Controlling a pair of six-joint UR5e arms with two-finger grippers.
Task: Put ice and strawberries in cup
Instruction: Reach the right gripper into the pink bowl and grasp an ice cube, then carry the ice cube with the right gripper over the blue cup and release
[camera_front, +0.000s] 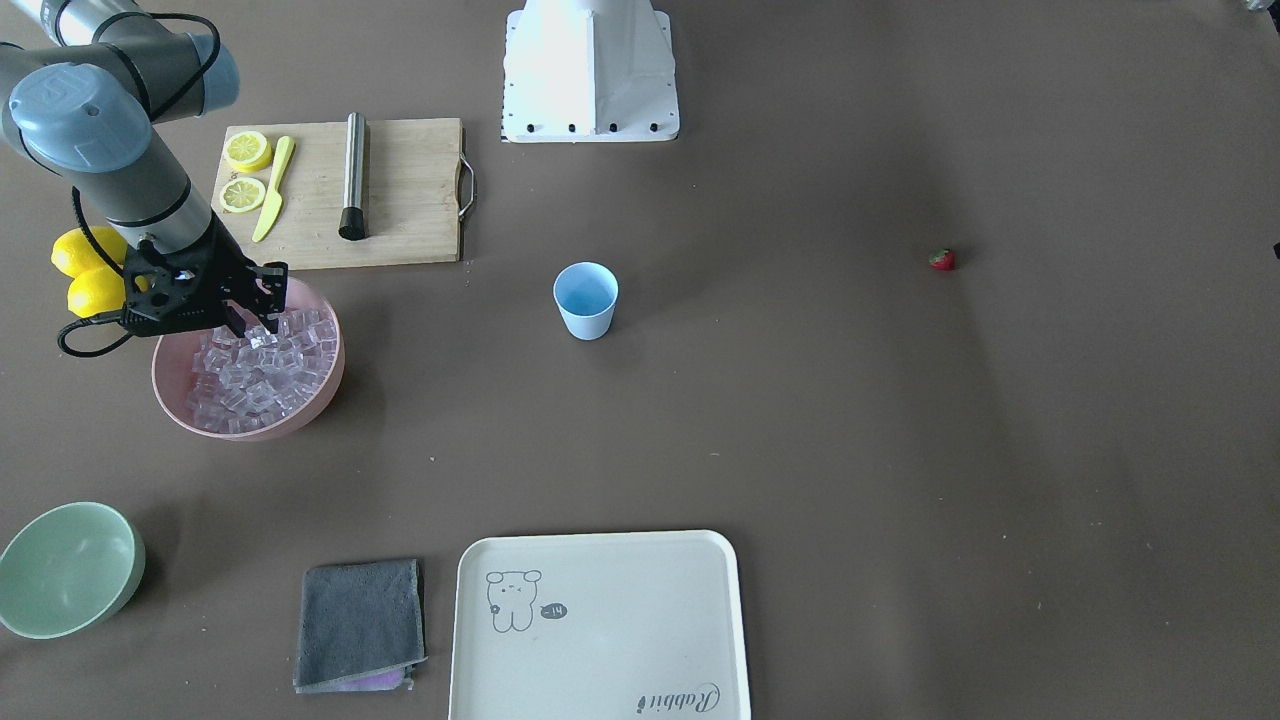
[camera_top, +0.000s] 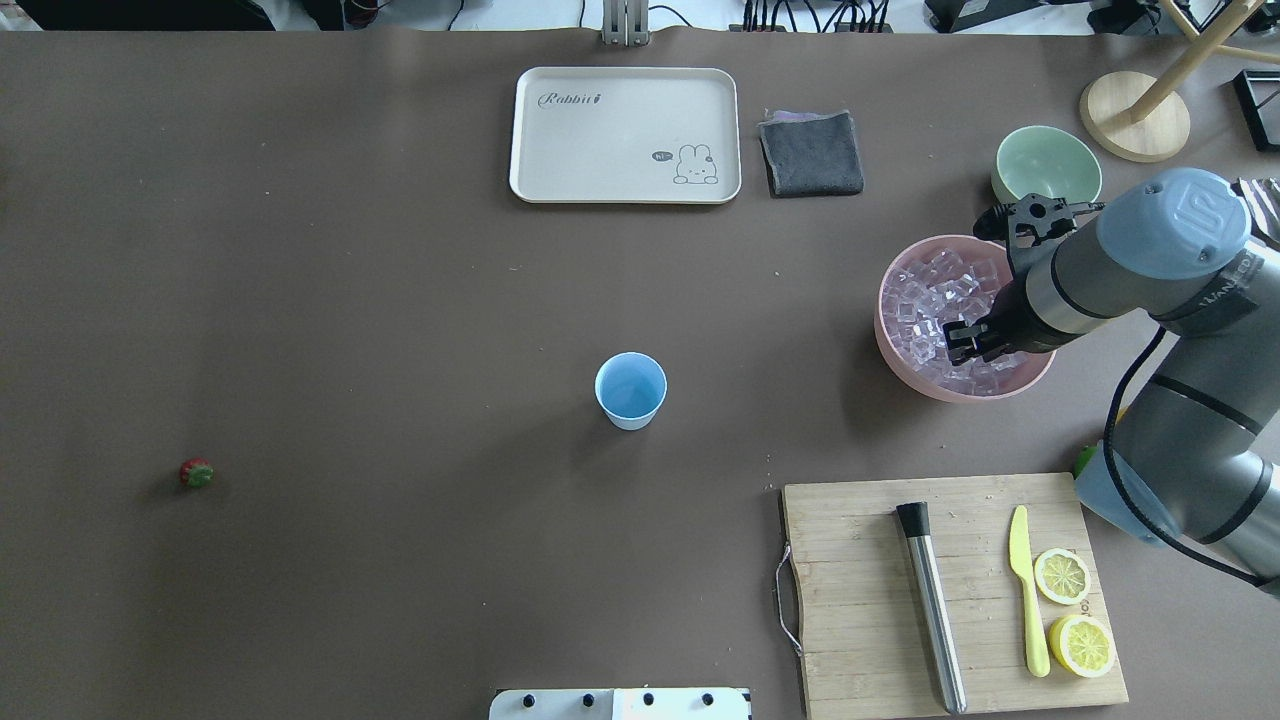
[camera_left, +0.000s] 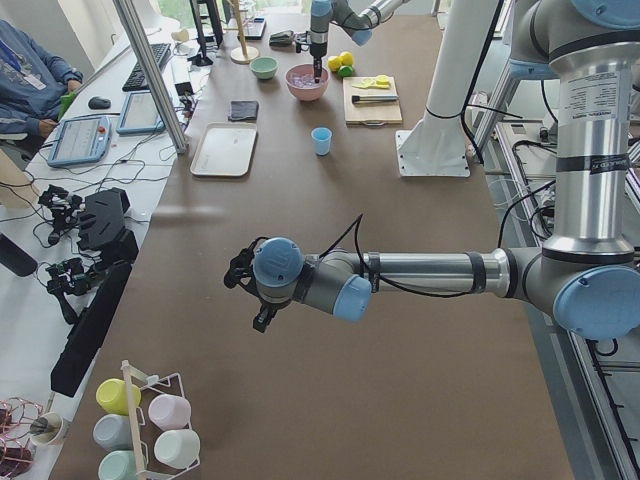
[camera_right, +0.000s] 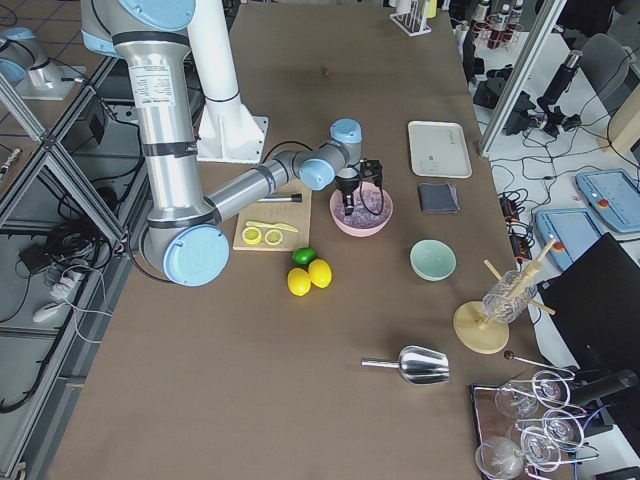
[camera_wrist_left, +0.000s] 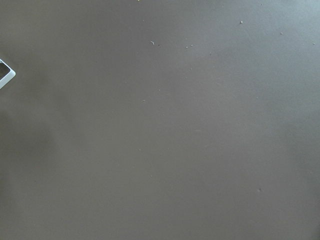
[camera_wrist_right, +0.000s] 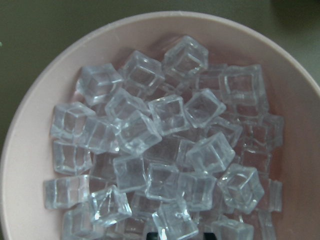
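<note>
The ice (camera_front: 255, 375) is a heap of clear cubes in a pink bowl (camera_front: 175, 400), and it fills the right wrist view (camera_wrist_right: 165, 145). My right gripper (camera_front: 255, 318) reaches down into the bowl with its fingertips among the cubes, and it looks open. It also shows in the overhead view (camera_top: 966, 343). The pale-blue cup (camera_top: 630, 390) stands upright and empty mid-table. The tiny red strawberry (camera_top: 196, 473) lies alone far to the cup's left. My left gripper (camera_left: 248, 296) shows only in the exterior left view, hovering over bare table, and I cannot tell whether it is open or shut.
A wooden cutting board (camera_top: 860, 560) carries a steel muddler (camera_top: 932, 605), a yellow knife (camera_top: 1026, 588) and two lemon halves (camera_top: 1062, 575). A mint-green bowl (camera_top: 1047, 163), a grey cloth (camera_top: 811, 152) and a cream tray (camera_top: 625, 135) lie at the far edge. Whole lemons (camera_front: 82, 270) sit beside the pink bowl.
</note>
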